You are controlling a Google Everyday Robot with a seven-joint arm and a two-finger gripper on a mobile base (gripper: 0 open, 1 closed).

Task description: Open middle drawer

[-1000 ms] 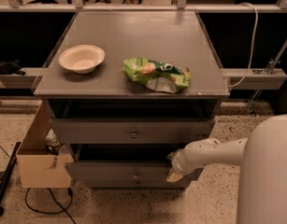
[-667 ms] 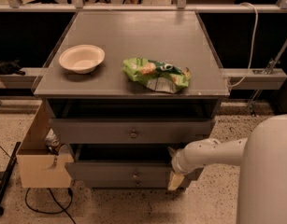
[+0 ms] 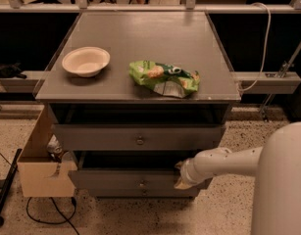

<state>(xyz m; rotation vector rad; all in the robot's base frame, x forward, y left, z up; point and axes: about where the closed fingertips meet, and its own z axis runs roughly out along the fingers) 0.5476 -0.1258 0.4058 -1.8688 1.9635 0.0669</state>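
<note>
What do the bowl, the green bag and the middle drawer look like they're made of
White round bowl: likely paper or plastic, matte, no glare. Crumpled green snack bag: glossy plastic film, its creases catch light. Grey middle drawer front: looks like painted metal or laminate, matte; its small round knob seems metal, shiny. The tool sits at that drawer's right end.

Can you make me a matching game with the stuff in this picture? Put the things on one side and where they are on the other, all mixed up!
Things:
1. white bowl
2. green snack bag
3. gripper
4. cardboard box

Places:
A. low down, beside the left side of the cabinet
B. at the right end of the middle drawer
C. on top of the cabinet, on the left
D. on top of the cabinet, to the right of the bowl

Right pairs: 1-C, 2-D, 3-B, 4-A.
</note>
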